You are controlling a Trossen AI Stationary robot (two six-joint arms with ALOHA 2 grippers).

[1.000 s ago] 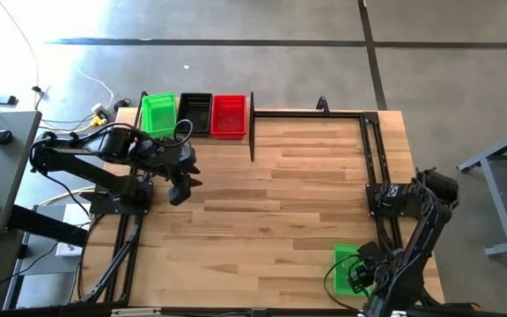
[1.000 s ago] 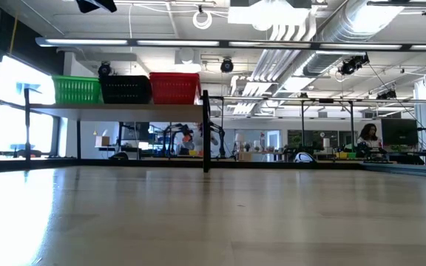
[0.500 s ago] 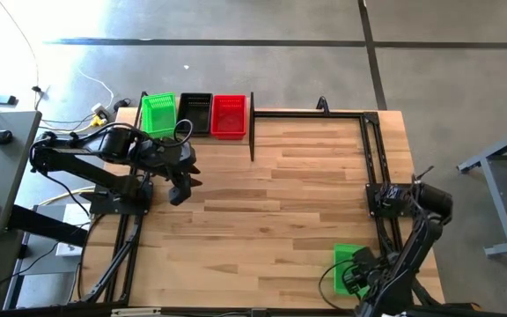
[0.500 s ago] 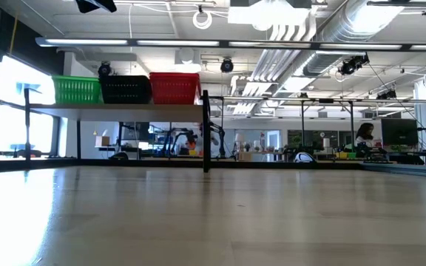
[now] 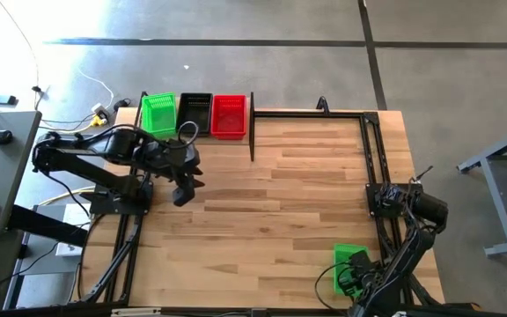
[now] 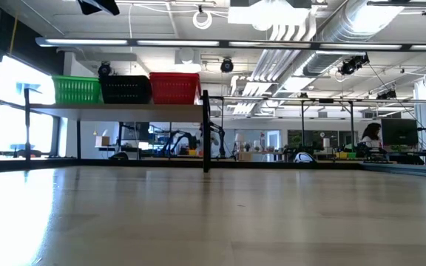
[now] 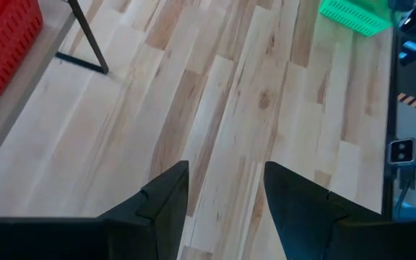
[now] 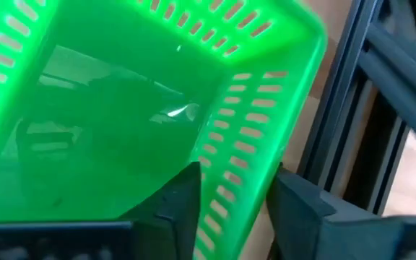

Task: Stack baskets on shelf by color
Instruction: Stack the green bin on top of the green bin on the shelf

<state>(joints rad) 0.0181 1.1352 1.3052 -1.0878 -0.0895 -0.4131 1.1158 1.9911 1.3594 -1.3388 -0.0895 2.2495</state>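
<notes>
Your right gripper (image 8: pixel 231 198) straddles the green basket (image 8: pixel 121 108) wall, fingers spread, unclamped. Close off-centre and the thin mesh may slip free. Left gripper (image 7: pixel 226 195) hangs released, empty, above the worktop (image 5: pixel 306 185).

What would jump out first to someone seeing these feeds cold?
Probably the row of three baskets on the shelf at the table's far left corner: green basket, black basket, red basket, side by side. Next, the loose green basket at the table's near right edge, with the right end effector straddling its wall. The left end effector hangs open over bare wood near the shelf.
</notes>
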